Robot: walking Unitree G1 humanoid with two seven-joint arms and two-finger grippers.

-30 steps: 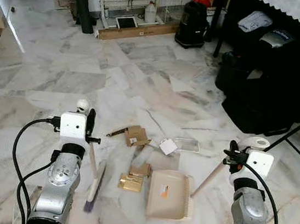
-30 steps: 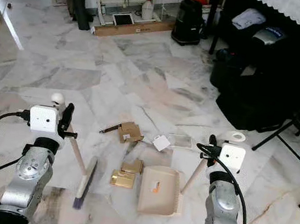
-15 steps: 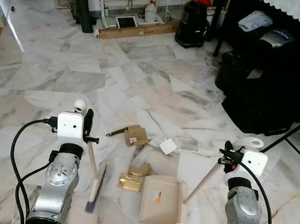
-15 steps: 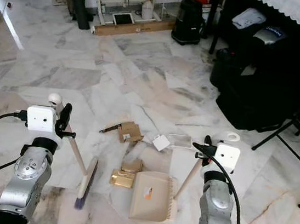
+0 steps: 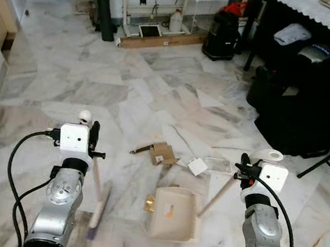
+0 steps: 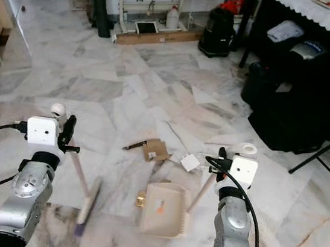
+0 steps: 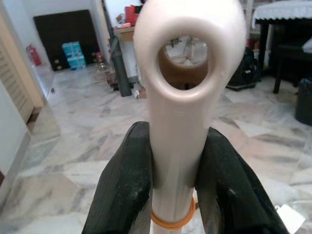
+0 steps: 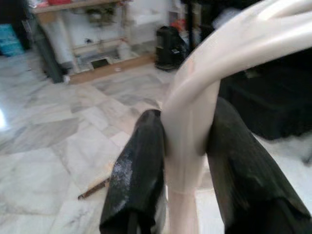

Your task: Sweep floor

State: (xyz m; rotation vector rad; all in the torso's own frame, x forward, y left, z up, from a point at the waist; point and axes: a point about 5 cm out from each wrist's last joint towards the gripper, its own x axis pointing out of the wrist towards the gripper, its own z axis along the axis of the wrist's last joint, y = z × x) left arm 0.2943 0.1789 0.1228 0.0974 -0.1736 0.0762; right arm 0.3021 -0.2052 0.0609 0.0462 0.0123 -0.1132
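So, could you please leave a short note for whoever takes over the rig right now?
Left tool is shut on the brush handle; the brush head is on the floor, left of the dustpan.
Right tool is shut on the dustpan handle; the pan lies flat on the floor.
Done: one gold scrap lies at the pan's left edge.
Left: cardboard, a white square and a clear wrapper lie beyond the pan, unswept.

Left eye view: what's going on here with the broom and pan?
The robot is sweeping litter on a marble floor. Its left gripper is shut on the brush handle, brush head down on the floor. Its right gripper is shut on the dustpan handle, the beige dustpan lying flat. A gold scrap sits at the pan's edge; cardboard pieces and a white card lie beyond it.
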